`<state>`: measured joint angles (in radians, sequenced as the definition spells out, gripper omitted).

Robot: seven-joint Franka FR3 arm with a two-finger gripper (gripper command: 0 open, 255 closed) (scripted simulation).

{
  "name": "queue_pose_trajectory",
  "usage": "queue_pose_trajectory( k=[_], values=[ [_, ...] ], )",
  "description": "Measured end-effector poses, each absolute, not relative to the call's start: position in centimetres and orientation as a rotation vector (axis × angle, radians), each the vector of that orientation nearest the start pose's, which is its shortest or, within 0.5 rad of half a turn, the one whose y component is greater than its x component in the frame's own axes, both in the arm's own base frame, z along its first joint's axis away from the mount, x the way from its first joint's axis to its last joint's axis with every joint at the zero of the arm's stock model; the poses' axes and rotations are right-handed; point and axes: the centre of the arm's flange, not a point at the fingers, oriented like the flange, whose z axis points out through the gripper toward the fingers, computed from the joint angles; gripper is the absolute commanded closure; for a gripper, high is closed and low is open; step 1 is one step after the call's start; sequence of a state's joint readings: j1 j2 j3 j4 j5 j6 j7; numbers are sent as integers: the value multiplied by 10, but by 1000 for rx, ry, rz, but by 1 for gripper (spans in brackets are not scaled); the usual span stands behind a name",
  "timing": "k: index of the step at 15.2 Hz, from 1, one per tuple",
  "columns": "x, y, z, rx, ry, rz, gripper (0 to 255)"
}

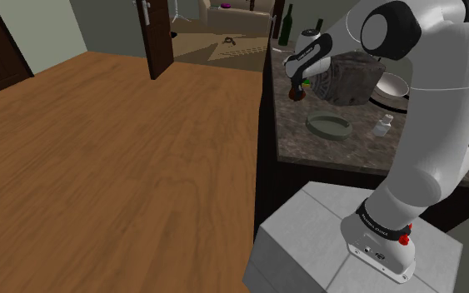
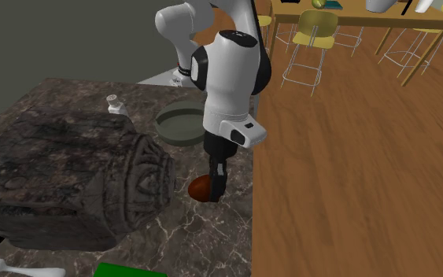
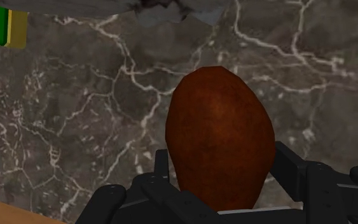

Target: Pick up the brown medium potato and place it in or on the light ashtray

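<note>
the gripper (image 3: 223, 167) clasps the potato (image 3: 219, 124), a smooth brown oval, low over the veined dark marble counter (image 3: 75, 121), perhaps touching it. the round, shallow grey ashtray (image 2: 176, 127) sits nearby.

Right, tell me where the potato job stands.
Done: the gripper is shut on the potato. In hand: the lift; I cannot tell whether the potato is off the counter yet. Left: carry it to the ashtray, which is empty, and release it there.
</note>
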<state>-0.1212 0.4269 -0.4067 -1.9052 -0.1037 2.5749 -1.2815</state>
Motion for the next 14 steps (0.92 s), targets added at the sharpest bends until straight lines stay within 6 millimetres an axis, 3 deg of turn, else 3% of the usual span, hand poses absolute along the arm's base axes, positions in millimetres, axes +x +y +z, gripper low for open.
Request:
queue_pose_trajectory(
  k=[7,14],
  values=[
    [574,-310,319,-3154,-1504,18,255],
    [573,-311,351,-3154,-1503,19,255]
  ],
)
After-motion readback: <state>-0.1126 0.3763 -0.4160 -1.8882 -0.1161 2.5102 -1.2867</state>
